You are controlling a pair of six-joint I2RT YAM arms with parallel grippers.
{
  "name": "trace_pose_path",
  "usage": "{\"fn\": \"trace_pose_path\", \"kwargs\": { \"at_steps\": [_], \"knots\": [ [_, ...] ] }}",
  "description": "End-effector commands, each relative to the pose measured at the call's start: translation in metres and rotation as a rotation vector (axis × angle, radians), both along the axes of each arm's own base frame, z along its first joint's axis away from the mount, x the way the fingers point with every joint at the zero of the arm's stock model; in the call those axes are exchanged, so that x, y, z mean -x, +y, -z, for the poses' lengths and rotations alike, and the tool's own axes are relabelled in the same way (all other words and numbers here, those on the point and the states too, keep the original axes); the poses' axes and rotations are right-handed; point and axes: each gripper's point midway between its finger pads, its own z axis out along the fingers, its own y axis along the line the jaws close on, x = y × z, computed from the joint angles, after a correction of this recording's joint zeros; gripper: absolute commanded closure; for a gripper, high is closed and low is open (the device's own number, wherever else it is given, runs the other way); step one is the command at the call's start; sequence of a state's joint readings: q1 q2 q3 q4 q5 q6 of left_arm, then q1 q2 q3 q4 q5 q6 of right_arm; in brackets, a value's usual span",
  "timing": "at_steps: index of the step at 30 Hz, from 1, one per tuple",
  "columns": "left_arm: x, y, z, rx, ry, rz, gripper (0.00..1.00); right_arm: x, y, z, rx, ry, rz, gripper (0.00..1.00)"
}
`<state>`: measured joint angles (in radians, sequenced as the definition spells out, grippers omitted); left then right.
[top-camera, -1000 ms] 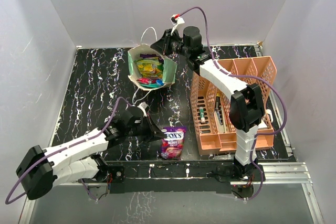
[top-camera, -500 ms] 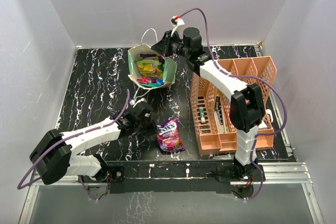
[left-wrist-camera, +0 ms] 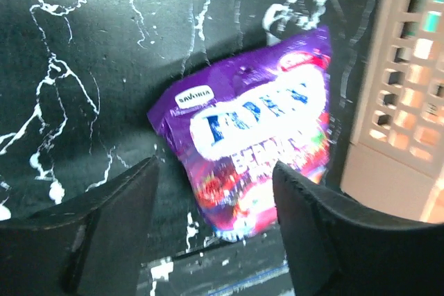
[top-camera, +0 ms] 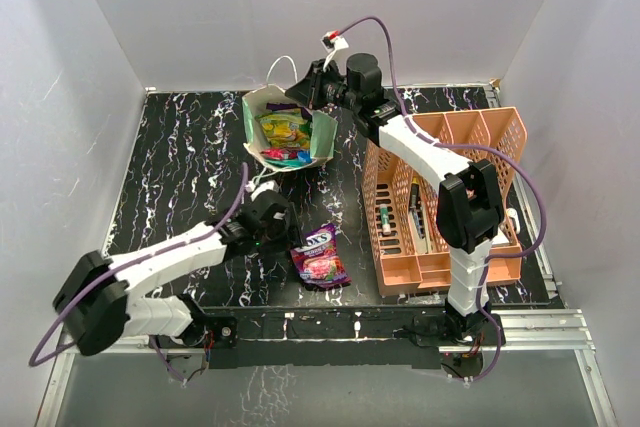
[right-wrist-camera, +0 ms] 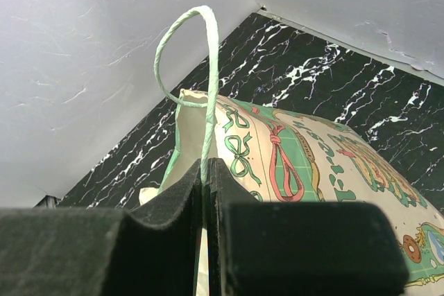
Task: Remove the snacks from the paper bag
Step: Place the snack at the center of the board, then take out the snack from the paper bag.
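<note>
**Snacks are sitting in the bag, and one is lying outside**

The bag is standing open at the back of the table. It is made of cream paper that is green inside, with bows and ribbons drawn on the outside. Shiny yellow, green and pink packets are filling it.

The right gripper is reaching to the bag's back edge. It is pinching the thin twisted handle, with its jaws squeezed tight on the cord. The cord is looping up above the fingers.

A purple packet is lying flat near the front of the table, close to the organiser. It is looking shiny and crinkly. The left gripper is hanging just beside it, with its jaws spread wide and holding nothing.

The organiser is standing on the right. It is peach plastic with many slots, and small things are sitting in it. The right arm is stretching over its corner.

The table is showing black with white streaks, like marble. Plain pale walls are closing it in on three sides.
</note>
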<state>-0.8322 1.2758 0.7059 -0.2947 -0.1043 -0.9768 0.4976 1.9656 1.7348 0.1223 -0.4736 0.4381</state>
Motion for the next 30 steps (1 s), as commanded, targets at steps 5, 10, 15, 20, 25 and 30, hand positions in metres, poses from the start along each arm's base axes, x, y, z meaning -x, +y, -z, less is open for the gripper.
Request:
{"fn": "trace_pose_path", "kwargs": {
  "at_steps": [5, 10, 15, 20, 25, 30],
  "knots": [
    [0.032, -0.002, -0.086, 0.257, -0.164, 0.181, 0.29, 0.014, -0.001, -0.034, -0.014, -0.075, -0.013, 0.93],
    [0.044, -0.049, -0.127, 0.491, -0.240, 0.331, 0.22, 0.017, 0.002, -0.039, -0.019, -0.085, -0.014, 0.93],
    [0.017, -0.043, -0.165, 0.350, -0.425, 0.317, 0.09, 0.021, 0.004, -0.038, -0.010, -0.076, -0.032, 0.93],
    [-0.045, -0.006, -0.195, 0.116, -0.449, 0.237, 0.05, 0.033, 0.005, -0.033, 0.008, -0.065, -0.081, 0.93],
    [-0.091, 0.021, -0.214, 0.138, -0.455, 0.160, 0.20, 0.046, 0.010, -0.034, 0.011, -0.067, -0.103, 0.93],
    [-0.148, 0.025, -0.212, 0.021, -0.540, 0.088, 0.47, 0.052, 0.012, -0.041, -0.003, -0.067, -0.077, 0.93]
  ]
}}
